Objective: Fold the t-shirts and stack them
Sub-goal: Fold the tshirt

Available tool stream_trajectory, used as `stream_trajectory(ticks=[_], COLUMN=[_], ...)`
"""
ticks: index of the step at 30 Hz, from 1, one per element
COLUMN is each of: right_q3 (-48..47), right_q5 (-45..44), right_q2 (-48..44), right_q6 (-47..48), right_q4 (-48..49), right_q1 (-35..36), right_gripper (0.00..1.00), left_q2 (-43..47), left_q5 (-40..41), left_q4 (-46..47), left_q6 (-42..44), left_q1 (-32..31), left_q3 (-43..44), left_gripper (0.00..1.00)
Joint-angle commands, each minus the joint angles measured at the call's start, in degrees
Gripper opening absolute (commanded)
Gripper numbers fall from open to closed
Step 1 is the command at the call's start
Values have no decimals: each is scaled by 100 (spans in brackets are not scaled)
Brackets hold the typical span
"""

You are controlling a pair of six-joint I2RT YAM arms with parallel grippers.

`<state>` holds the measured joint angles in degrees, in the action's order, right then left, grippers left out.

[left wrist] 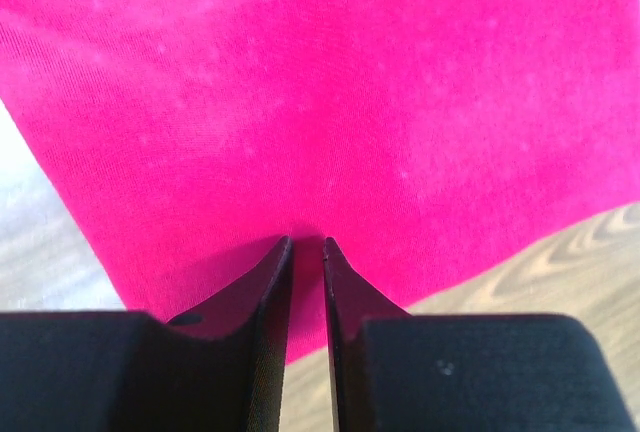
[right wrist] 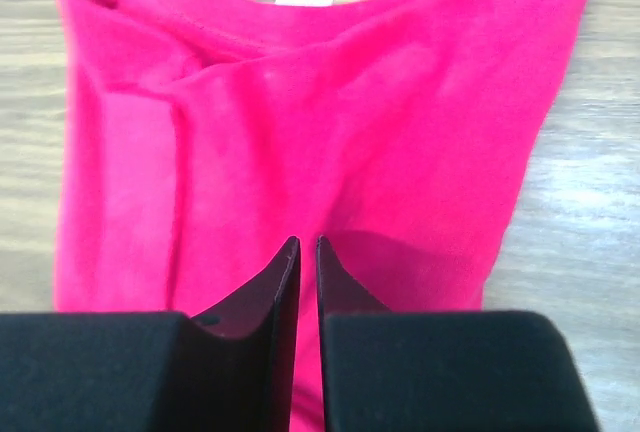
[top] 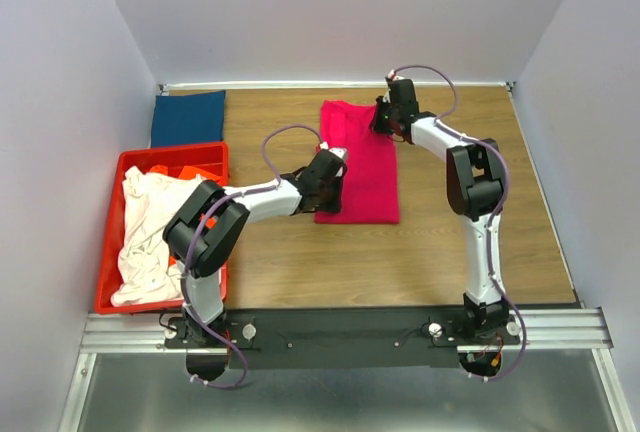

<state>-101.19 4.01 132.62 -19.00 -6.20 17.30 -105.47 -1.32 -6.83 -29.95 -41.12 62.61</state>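
A magenta-pink t-shirt (top: 360, 167) lies folded into a long strip on the wooden table, collar toward the back wall. My left gripper (top: 330, 180) is at its left edge near the hem; in the left wrist view its jaws (left wrist: 306, 242) stand a narrow slit apart over the flat cloth (left wrist: 330, 92), with nothing between them. My right gripper (top: 386, 120) hovers at the shirt's right edge near the collar. Its jaws (right wrist: 307, 242) are also a thin slit apart above the cloth (right wrist: 300, 112), casting a shadow on it. A dark blue t-shirt (top: 188, 118) lies folded at the back left.
A red crate (top: 108, 262) stands at the left edge, holding a crumpled cream-white t-shirt (top: 150, 227) and an orange one (top: 196, 170). White walls close in the table at the back and on both sides. Bare wood (top: 400, 262) lies in front of the pink shirt.
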Motion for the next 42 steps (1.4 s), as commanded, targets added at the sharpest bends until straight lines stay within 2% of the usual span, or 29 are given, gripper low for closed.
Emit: stream_trajectory(ticks=[1,3,4,6,7,8,11,13,16,18,22,25,30,33,36,38,42], right_q3=[464,914,1230,2178,2504,3186,4191,5263,6308,6715,7077,7315,7622,7649,7387,6853,5884], right_q5=[634,1003,1458,1996,2277,2854,3630,4105,4379,4424,4494,4635,4679,4863,4846,4706,4548], right_q2=[-762,-1409,-1632,-2359,-2363,-2816,-3450,-3637,-3603,-3305,-2612,-2277,-2143,-2581,-3187,-3286,-2805], right_q6=[-85,-278,-349,-560,-674,-910,-1471,-1868,-2440,-2582,-2906,-3285,-3514,-3444,-3103,-2856,-3003], right_q4=[31,39,135,477,566,871,1707,2739,3875,4291,4914,5173,5190,5155,4761,4226,4135], right_q1=[-16,-103,-182,-253,-288,-341,-368,-376,-429,-473,-841,-1211,-1493,-1493,-1493,-1493,-1493], right_gripper=[18,18,18,21,22,25,28,30,30,30,30,29,29,29,30,30,30], left_q2=[448,710,817,1167,1265,1353,1424,1328,1021,679,353,456,939,1317,1564,1574,926], left_q5=[88,88,62,-61,-174,-306,-956,-1457,-2002,-2328,-2417,-2347,-2153,-2022,-1864,-1705,-1722], left_q4=[-117,110,207,515,612,656,1122,1508,2071,2177,2055,2063,2089,2028,1993,2080,2317], left_q6=[-115,-168,-203,-283,-309,-396,-555,-713,-1012,-1117,-1188,-1276,-1390,-1364,-1259,-1153,-1048], left_q1=[-10,25,25,95,131,183,428,535,693,807,904,1053,1265,1274,1274,1317,1562], left_q3=[-91,-135,-152,-293,-354,-529,-950,-1197,-1663,-1761,-1813,-2041,-2569,-2640,-2430,-2062,-1235], left_gripper=[26,27,27,27,27,27,27,27,27,27,27,26,27,26,27,26,26])
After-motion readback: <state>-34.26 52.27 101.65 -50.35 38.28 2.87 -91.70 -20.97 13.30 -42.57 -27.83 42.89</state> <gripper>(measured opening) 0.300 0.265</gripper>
